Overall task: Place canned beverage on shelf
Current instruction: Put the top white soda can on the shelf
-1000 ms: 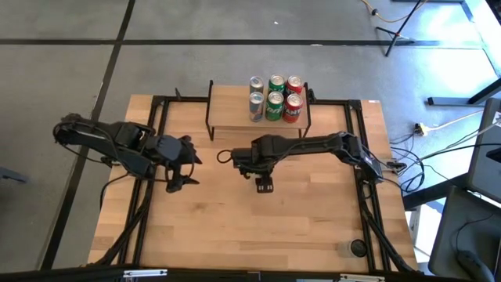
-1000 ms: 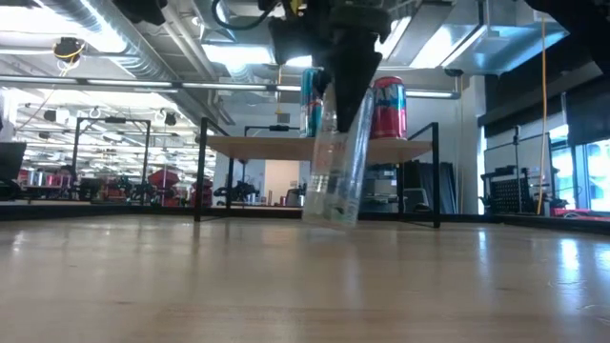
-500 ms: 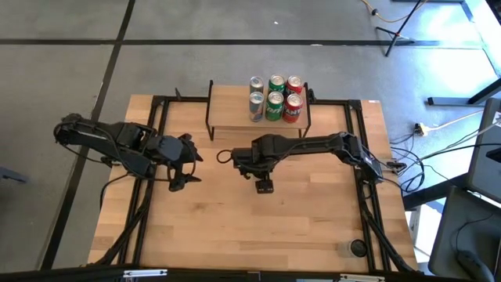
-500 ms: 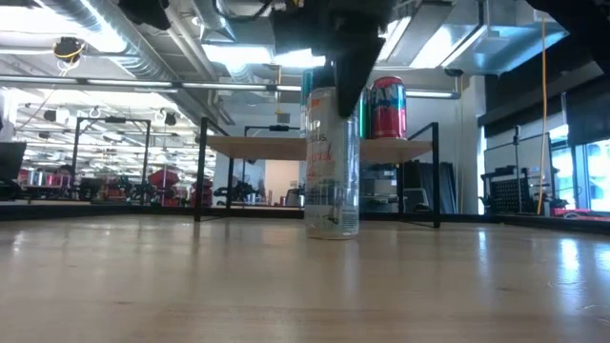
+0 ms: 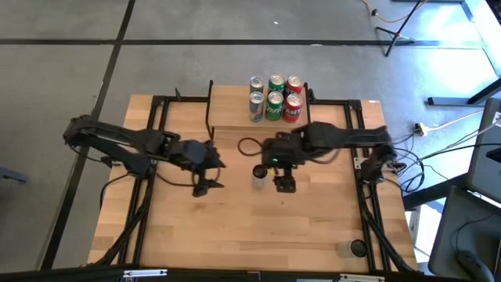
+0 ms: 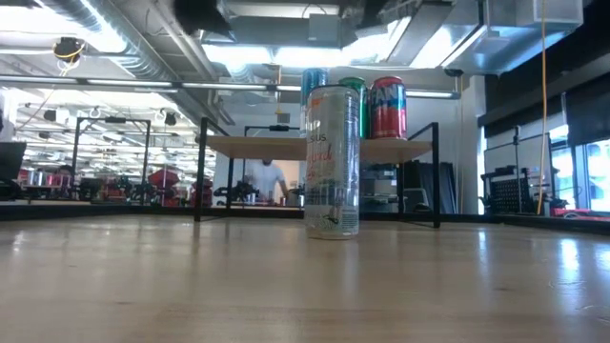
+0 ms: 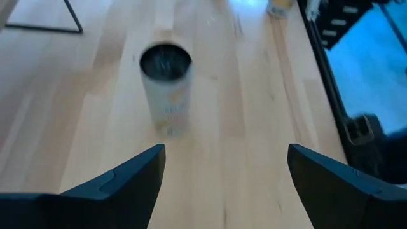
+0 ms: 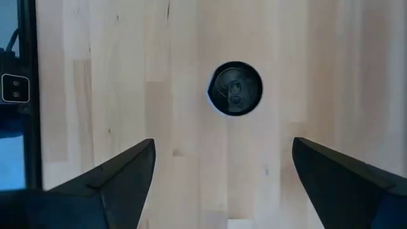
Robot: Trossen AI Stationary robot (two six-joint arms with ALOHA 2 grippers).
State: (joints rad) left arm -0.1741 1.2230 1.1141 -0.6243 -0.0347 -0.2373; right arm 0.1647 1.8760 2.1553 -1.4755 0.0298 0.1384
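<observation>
A tall white beverage can stands upright on its base on the wooden table, in front of the shelf. It also shows in the low view. My right gripper is open and empty just to the right of the can and above it; its wrist view looks down on the can's top. My left gripper is open and empty to the left of the can, pointing at it.
Several cans stand on the right part of the shelf top; its left part is bare. Black frame rails run along the table's sides. A small round object lies near the front right corner. A person shows far behind.
My right gripper has set the tilted can upright on the table, let go of it, and gone up and toward the table's right edge. The can stays standing where it was set. My left gripper has gone toward the right, toward the can.
</observation>
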